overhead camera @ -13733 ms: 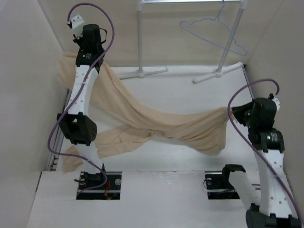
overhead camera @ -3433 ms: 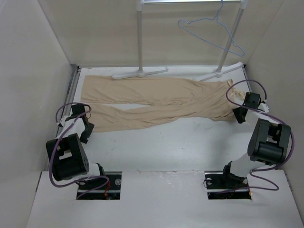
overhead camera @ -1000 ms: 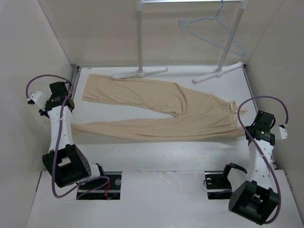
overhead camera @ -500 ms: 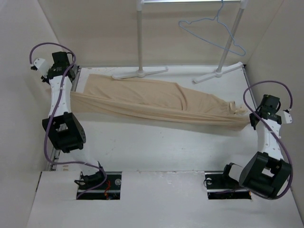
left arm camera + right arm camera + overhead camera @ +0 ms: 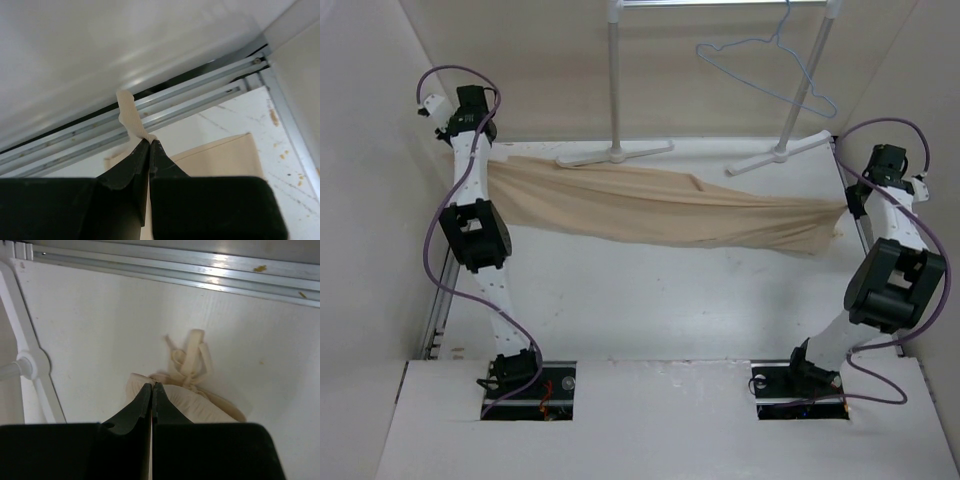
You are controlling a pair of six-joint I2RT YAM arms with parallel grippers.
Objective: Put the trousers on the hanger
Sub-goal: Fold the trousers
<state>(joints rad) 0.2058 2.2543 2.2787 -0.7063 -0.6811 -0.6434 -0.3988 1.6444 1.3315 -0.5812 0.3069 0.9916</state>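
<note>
Top view, with both wrist views. The beige, thin, wrinkled trousers (image 5: 660,205) hang as one gathered band across the middle of the frame, from upper left to right. They run above the white table (image 5: 650,310), in front of the white tubular garment rack (image 5: 614,80).

The left gripper (image 5: 149,144) is pinched tight on a leg end, and a strip of cloth pokes out past its tips. The right gripper (image 5: 152,386) is likewise closed flat on the bunched waist, with loops of tie cord showing just beyond it.

Half a second before, the far leg lay on the table and only the near edge was raised. A second before, both legs lay spread and apart. Both arms have since lowered and swung toward the rear wall, drawing the two legs together and pulling the cloth nearly taut.

The garment therefore appears folded lengthwise and is being laid down on the table. The thin light-blue wire hanger (image 5: 770,70) hangs bare on the rack at upper right, well apart from the cloth, so draping is not yet begun.
</note>
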